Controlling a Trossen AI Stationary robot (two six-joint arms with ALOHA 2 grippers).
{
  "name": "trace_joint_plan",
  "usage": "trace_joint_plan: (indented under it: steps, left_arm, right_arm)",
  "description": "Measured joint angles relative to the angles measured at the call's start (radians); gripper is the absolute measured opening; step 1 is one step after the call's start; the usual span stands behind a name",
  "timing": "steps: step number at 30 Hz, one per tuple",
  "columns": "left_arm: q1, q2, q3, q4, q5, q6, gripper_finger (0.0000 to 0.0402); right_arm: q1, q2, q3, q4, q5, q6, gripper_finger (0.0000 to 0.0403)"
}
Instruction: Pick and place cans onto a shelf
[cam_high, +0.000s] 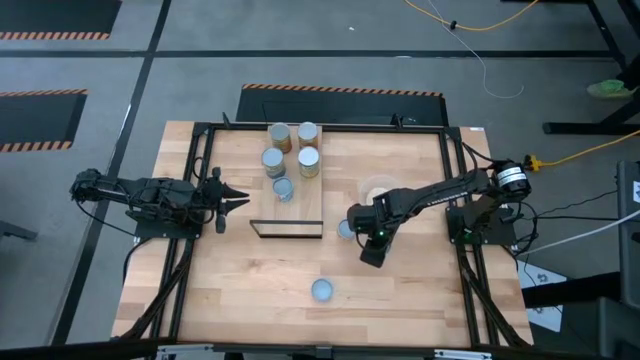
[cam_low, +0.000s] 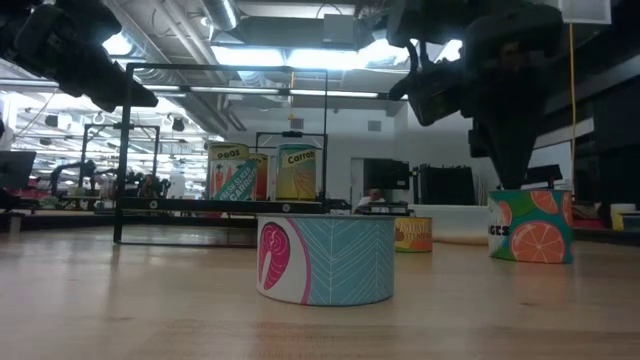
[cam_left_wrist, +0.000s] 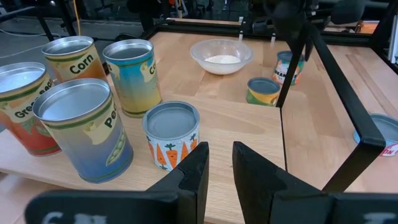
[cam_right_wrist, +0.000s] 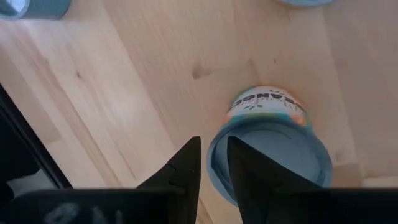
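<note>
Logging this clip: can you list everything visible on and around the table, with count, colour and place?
shelf: one, light wood with black frame, left-centre of the table
cans on the shelf: five, silver or pale-blue tops, clustered at its far end
salmon-print can: one, teal and pink, alone near the table's front edge
yellow-label can: one, on the table between shelf and bowl
orange-print can: one, teal with orange slices, under the right arm
bowl: one, clear with pale contents, on the table right of the shelf
table: one, light wood
yellow cables: two, on the floor at right
left end effector: open, empty, beside the shelf
right end effector: open, empty, just over the orange-print can
</note>
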Motion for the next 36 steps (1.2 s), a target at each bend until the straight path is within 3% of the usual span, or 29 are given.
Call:
trace_joint_plan:
  steps: [16, 30, 36]
  left_arm:
    - [0.0, 0.0, 0.0, 0.0, 0.0, -0.002, 0.0065]
    - [0.0, 0.0, 0.0, 0.0, 0.0, -0.002, 0.0065]
    - [0.0, 0.0, 0.0, 0.0, 0.0, -0.002, 0.0065]
  right_arm:
    - [0.012, 0.0, 0.0, 0.027, 0.092, 0.117, 0.0084]
    - [0.051, 0.0, 0.0, -0.021, 0.089, 0.117, 0.0084]
    - [0.056, 0.0, 0.0, -0.055, 0.136, 0.115, 0.0084]
